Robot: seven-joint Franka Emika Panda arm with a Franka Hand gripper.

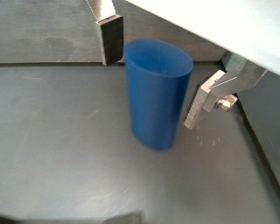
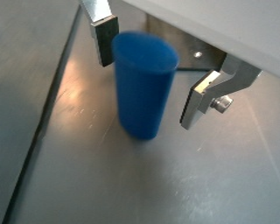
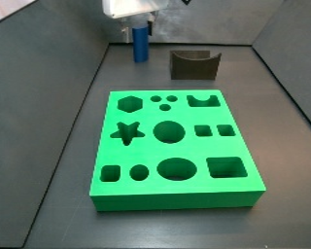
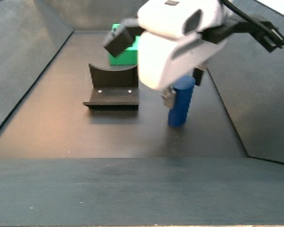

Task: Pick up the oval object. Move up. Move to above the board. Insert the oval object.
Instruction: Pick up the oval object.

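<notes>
The smooth blue oval peg (image 1: 157,92) stands upright on the grey tabletop (image 1: 84,166), well beyond the far edge of the bright green slab-like board (image 3: 171,146) with its shaped cut-outs and just beside the dark L-shaped fixture (image 3: 193,64). The gripper (image 2: 149,74) is spread wide around the peg, one silver finger (image 1: 108,35) on each side and neither pad visibly touching. To grasp well, I would centre the peg between the pads, then close squarely on its sides so it stays vertical.

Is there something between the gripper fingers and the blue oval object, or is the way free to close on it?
Nothing visible. In both wrist views the oval object stands upright between the open fingers of the gripper, with only bare floor in the gaps on each side.
</notes>
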